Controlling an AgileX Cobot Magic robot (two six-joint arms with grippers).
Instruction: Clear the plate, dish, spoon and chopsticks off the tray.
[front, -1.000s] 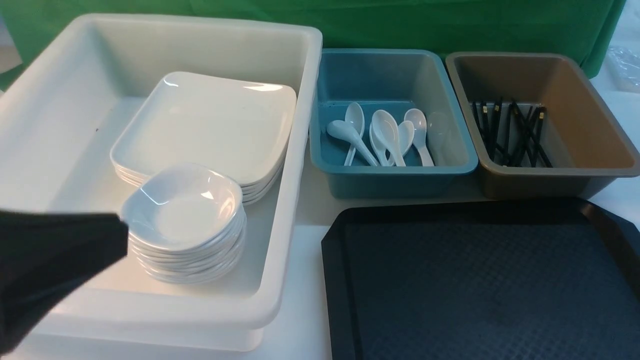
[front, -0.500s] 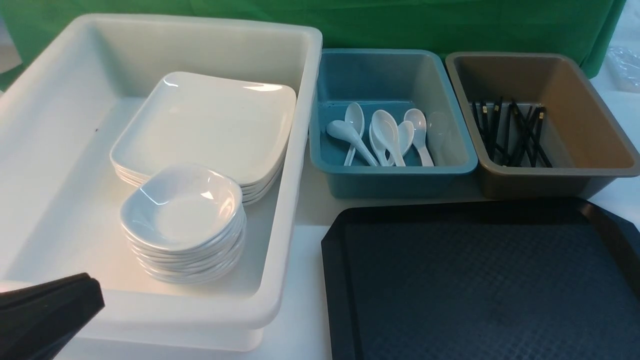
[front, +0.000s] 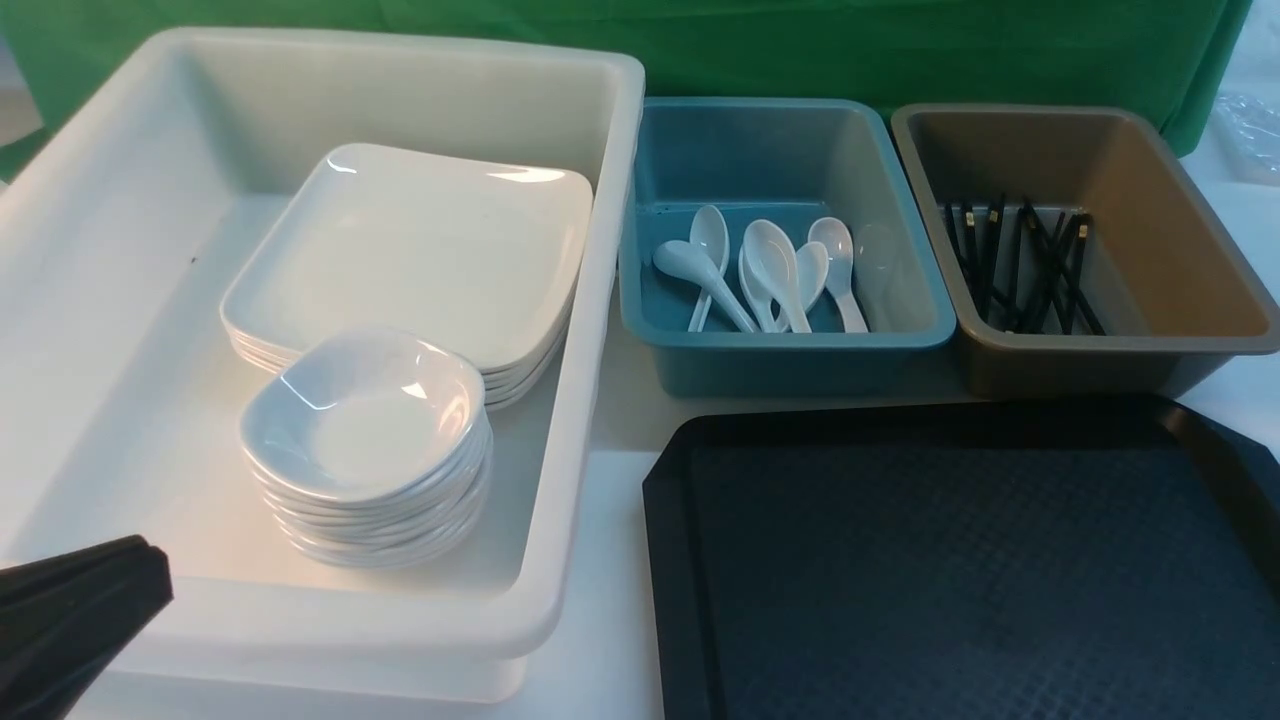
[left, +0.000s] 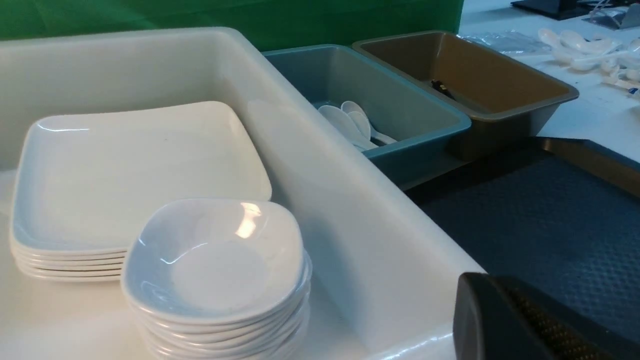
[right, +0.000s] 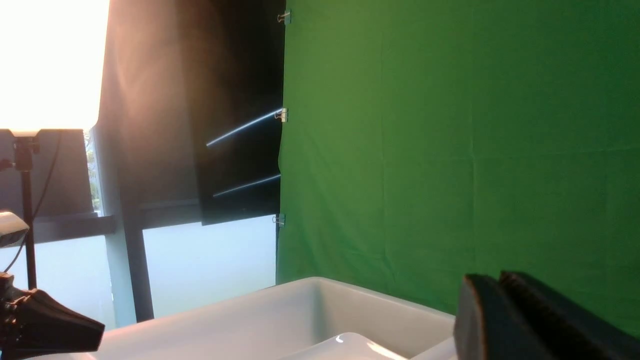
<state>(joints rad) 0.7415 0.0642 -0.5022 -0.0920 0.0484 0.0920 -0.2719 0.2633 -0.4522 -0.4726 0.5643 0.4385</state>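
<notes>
The left gripper (front: 80, 600) is pulling back toward the near-left corner of the bench, having drawn away from the stack of small bowls (front: 368, 440) it was level with a moment ago; its jaws are pressed together and carrying nothing. The white tub (front: 600, 300), filling the left half of the bench, is holding the plate (front: 420, 240) on top of a pile of like plates toward its far side, with the bowls standing just in front, toward its near side. The tray (front: 960, 560), at the near-right corner, is lying bare wherever the front view shows it; its near and right edges are running out of frame. Behind it, the teal bin (front: 780, 350) is holding the spoon (front: 775, 265) among several white ones, and the brown bin (front: 1100, 360) at the far-right corner is holding the chopsticks (front: 1020, 265) in a loose black heap. Judging by this layout, the clearing is looking finished, with nothing left to lift. The right gripper (right: 500, 310) is showing only in its own wrist view, its jaws looking nearly together and nothing between them; how far they are parting cannot be told.
</notes>
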